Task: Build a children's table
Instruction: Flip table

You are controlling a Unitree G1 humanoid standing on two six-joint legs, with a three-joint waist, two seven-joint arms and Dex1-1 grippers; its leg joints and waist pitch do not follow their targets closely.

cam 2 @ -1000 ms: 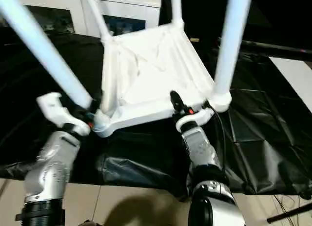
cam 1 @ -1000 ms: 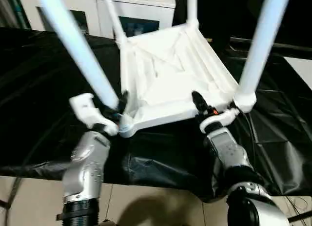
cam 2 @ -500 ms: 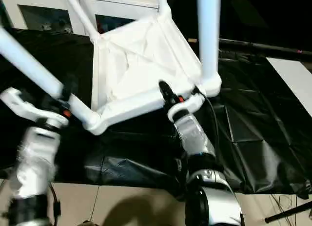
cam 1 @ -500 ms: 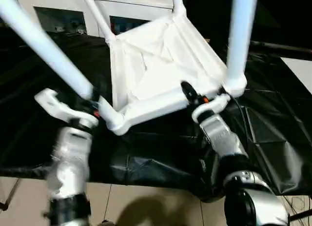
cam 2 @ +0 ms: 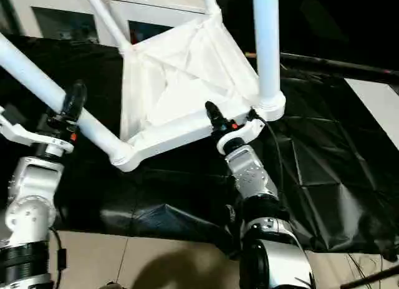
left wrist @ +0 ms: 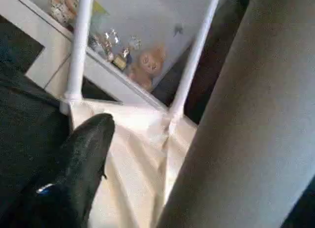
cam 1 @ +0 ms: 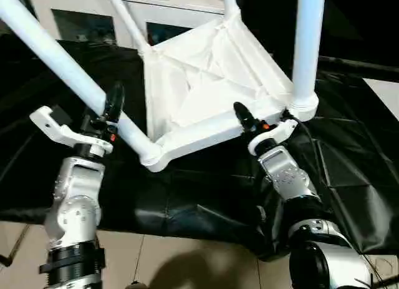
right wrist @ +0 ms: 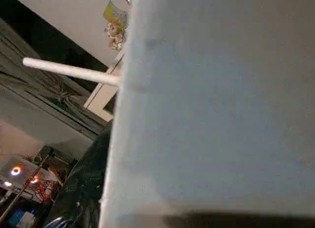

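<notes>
The children's table (cam 1: pixel 206 83) is upside down and tilted, its ribbed underside towards me and its four white legs fitted. My left gripper (cam 1: pixel 103 107) straddles the near-left leg (cam 1: pixel 56 52) a little way up from the corner socket (cam 1: pixel 151 156). It is open: in the left wrist view a gap shows between its black finger (left wrist: pixel 83 159) and the leg (left wrist: pixel 246 139). My right gripper (cam 1: pixel 244 122) is shut on the tabletop's near rim, beside the near-right leg (cam 1: pixel 307 45). In the right wrist view the white tabletop (right wrist: pixel 221 105) is pressed up close.
A large work table draped in black cloth (cam 1: pixel 349 176) lies under the white table, with its front edge just beyond my forearms. A white cabinet with glass doors (cam 1: pixel 168 11) stands behind. Tiled floor (cam 1: pixel 187 264) shows below the edge.
My left gripper has slid from the corner socket up along the near-left leg and its fingers have spread. The table's near-left corner is about as high as before. The right gripper keeps its hold on the rim.
</notes>
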